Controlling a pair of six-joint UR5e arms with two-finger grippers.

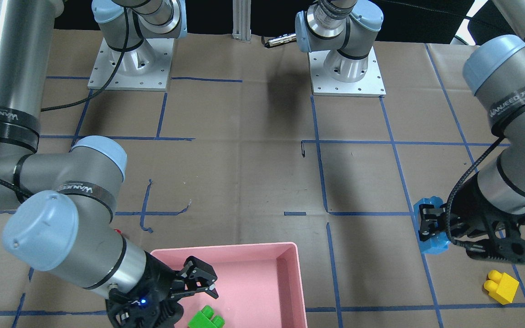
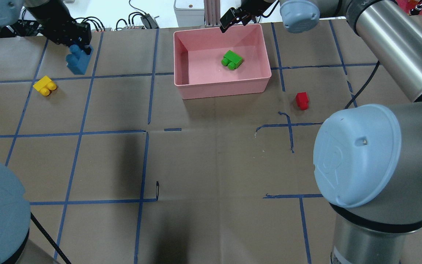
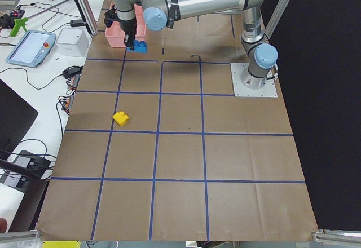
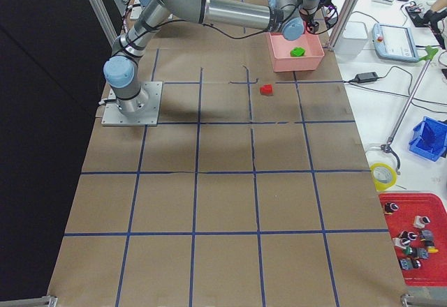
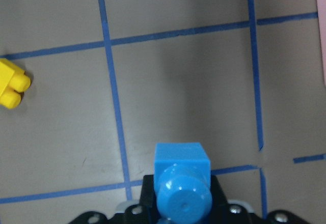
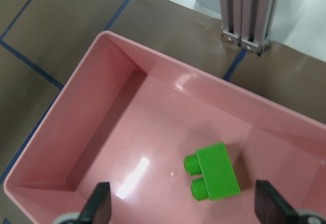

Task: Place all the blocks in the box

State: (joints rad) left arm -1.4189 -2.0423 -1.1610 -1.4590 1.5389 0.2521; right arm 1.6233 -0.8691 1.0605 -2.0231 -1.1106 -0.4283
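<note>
1. The left gripper (image 1: 429, 225) pinches the blue block (image 2: 79, 63) over the table's far left part, well apart from the box (image 2: 222, 90). The block does not touch the table.
2. The right gripper (image 1: 201, 277) hangs over the box's far edge, its jaws spread.
3. The green block (image 2: 232, 60) lies inside the box, studs pointing sideways.
4. The yellow block (image 2: 45, 86) lies on the table near the blue one, outside the box.
5. The red block (image 2: 301, 100) lies on the table near the box's near right corner, outside it.
</note>
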